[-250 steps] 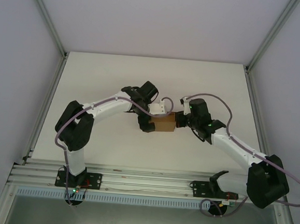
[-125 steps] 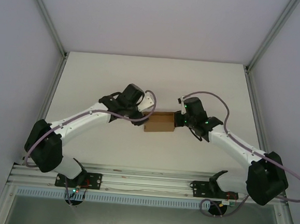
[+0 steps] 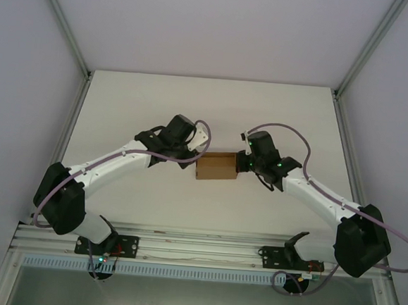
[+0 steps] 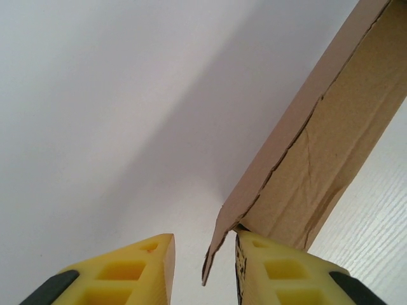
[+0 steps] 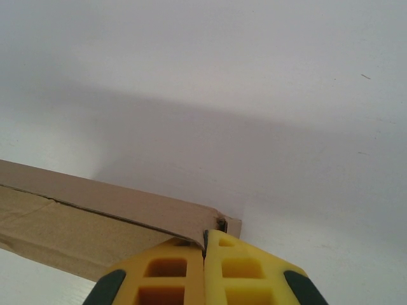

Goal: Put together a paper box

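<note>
Paper box [image 3: 215, 166] location: pretty much mid-table, long side running left-right, strung between the two grippers, so both ends are occupied.
Table [image 3: 194, 102]: plain white top.
Arms: left arm [image 3: 111, 163] reaches in from the left, right arm [image 3: 320, 197] from the right, and they meet at the box.
Box build: brown cardboard, already folded up into a rectangular shell. The left wrist view shows an inner wall with creases and a raggedy seam.
Right gripper [image 5: 205, 244]: yellow fingers pressed together, pinching the thin cardboard wall at the box's right-hand corner.
Left gripper [image 4: 203, 254]: fingers apart. One finger touches the box wall and a loose flap [image 4: 216, 235] edge hangs in the gap, not squeezed.
Handling, my guess: super light, thin and bendy, so it'll skate on the table and crush or tear if pinched mid-panel.
Where to grab: I'd go for edges, corners and along the fold lines, with one side anchored while the other tucks the flap.
</note>
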Available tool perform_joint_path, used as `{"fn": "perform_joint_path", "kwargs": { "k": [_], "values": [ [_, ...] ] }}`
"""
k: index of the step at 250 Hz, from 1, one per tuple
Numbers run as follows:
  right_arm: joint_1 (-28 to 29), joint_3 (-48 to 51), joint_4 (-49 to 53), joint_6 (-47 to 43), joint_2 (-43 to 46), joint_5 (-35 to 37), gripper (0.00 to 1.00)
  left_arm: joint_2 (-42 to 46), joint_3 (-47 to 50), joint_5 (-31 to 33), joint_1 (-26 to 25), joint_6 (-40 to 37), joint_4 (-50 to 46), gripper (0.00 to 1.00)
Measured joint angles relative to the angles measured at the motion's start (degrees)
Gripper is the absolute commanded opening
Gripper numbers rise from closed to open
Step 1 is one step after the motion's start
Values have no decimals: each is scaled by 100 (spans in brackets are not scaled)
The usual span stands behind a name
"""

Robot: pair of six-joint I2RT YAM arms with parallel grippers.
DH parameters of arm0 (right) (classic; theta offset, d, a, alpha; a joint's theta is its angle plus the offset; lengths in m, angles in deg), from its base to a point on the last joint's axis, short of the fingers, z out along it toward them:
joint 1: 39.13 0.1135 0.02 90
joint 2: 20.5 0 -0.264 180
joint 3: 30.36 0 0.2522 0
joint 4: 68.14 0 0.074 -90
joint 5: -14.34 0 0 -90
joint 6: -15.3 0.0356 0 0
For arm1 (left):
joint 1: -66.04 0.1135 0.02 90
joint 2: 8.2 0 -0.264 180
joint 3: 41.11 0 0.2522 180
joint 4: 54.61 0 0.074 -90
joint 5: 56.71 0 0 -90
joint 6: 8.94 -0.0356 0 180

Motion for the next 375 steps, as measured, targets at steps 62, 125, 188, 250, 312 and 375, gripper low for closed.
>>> {"fn": "perform_joint_path", "kwargs": {
  "k": [62,125,188,250,312,375],
  "values": [
    [11,-13,37,15,-2,2,0,-199,0,-42,0,-2,-2,23],
    [22,-39,103,37,-2,39,0,-308,-74,-160,0,210,-20,0],
    [315,-190,490,407,-24,684,0,-599,-597,-363,15,1705,-240,0],
    [800,-245,597,1034,-101,1377,0,-798,-745,-509,50,3217,-614,0],
    [933,-321,616,1226,-221,1727,0,-1095,-1054,-485,92,3735,-780,0],
    [990,33,155,1191,-17,1764,0,-638,-181,-448,74,3901,173,0]
  ]
}}
